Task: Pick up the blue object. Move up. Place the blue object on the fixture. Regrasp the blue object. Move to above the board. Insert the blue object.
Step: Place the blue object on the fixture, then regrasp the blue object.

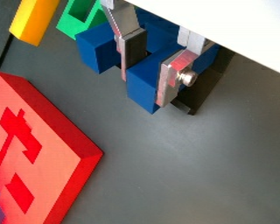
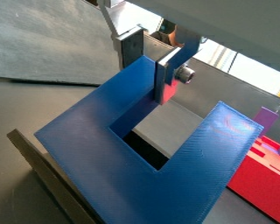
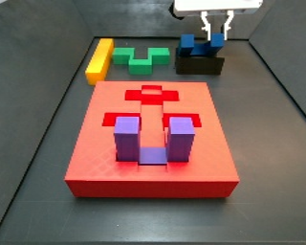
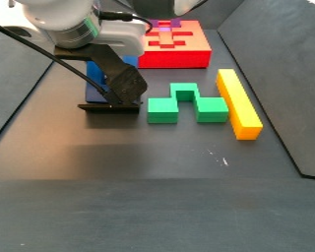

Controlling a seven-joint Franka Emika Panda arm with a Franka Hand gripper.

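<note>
While the claw (image 1: 149, 66) is hanging over the back corner of the floor, its silver fingers (image 1: 168, 77) are sitting on either side of one prong of the blue block (image 1: 143, 85), already closed on it, though whether they are pressing it firmly I cannot tell. In a side view the blue block (image 3: 198, 44) is resting on the black fixture (image 3: 201, 64), so the pickup is looking done and the placing is seeming to be the step in hand. Just beside it the green block (image 3: 142, 57) and yellow bar (image 3: 99, 60) are lying untouched. Farther out, the red board (image 3: 92, 144) is already carrying the purple block (image 3: 149, 139); regrasping, carrying over and inserting are remaining
</note>
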